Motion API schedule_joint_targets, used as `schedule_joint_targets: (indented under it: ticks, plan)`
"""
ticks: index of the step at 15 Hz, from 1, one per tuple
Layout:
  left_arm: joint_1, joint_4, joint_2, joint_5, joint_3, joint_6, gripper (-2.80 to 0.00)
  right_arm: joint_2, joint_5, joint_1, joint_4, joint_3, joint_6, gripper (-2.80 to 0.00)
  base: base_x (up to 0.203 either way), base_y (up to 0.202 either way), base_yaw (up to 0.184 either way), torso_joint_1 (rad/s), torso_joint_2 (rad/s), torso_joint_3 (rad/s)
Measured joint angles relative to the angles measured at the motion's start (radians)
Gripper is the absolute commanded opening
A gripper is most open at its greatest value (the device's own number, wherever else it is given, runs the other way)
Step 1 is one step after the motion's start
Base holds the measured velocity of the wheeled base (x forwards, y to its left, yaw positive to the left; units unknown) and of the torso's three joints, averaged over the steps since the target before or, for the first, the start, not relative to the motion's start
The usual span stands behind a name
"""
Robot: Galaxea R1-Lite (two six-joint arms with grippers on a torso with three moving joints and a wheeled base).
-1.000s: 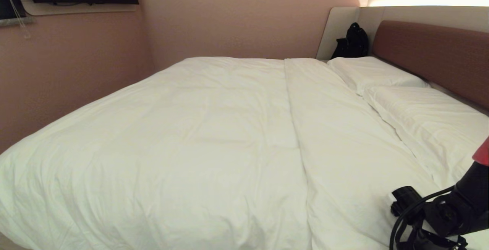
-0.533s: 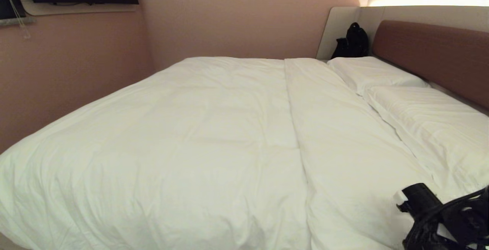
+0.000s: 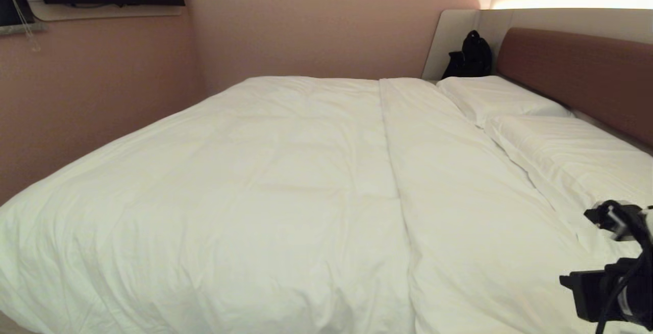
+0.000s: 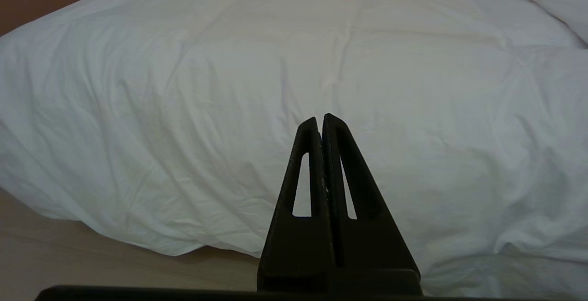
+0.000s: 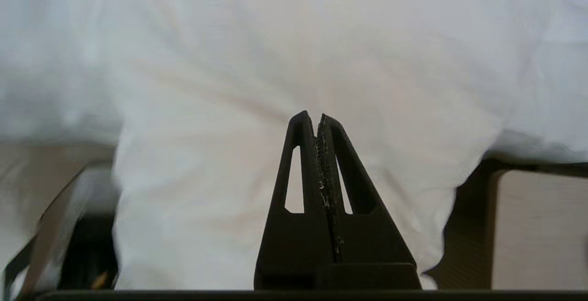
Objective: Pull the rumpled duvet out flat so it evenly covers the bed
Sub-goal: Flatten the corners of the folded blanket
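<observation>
The white duvet (image 3: pixel 265 181) lies spread over the bed, puffy and lightly creased, with a long folded band running down its right part. The reddish-brown headboard (image 3: pixel 576 74) of the bed stands at the right. My right arm (image 3: pixel 620 285) shows only at the lower right corner, over the bedding's near edge. In its wrist view the right gripper (image 5: pixel 314 116) is shut and holds nothing, with white bedding (image 5: pixel 275 62) hanging beyond it. My left gripper (image 4: pixel 320 118) is shut and holds nothing too, parked and pointing at the duvet's (image 4: pixel 183 85) near side.
Two white pillows (image 3: pixel 497 97) (image 3: pixel 571 155) lie along the headboard. A black bag (image 3: pixel 472 56) sits in the far corner. A pink wall (image 3: pixel 76 94) runs close along the bed's left side. Beige floor (image 4: pixel 92 255) shows below the duvet's edge, and a pale block (image 5: pixel 537 227) beside the hanging bedding.
My right arm has drawn away to the right and up, leaving the duvet. The duvet and pillows lie as before.
</observation>
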Motion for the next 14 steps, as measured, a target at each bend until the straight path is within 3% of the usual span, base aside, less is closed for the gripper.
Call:
schedule_joint_targets:
  ticks: [4, 7, 14]
  plan:
    - [0.0, 0.0, 0.0, 0.0, 0.0, 0.0, -2.8, -0.069, 0.147, 0.013, 0.2, 0.044, -0.002, -2.8, 0.0, 0.0, 0.0, 0.0, 0.0, 0.0]
    - [0.0, 0.0, 0.0, 0.0, 0.0, 0.0, -2.8, -0.079, 0.215, 0.033, 0.32, 0.087, -0.009, -2.8, 0.0, 0.0, 0.0, 0.0, 0.0, 0.0]
    - [0.0, 0.0, 0.0, 0.0, 0.0, 0.0, -2.8, 0.01, 0.248, 0.091, 0.426, 0.12, -0.019, -2.8, 0.0, 0.0, 0.0, 0.0, 0.0, 0.0]
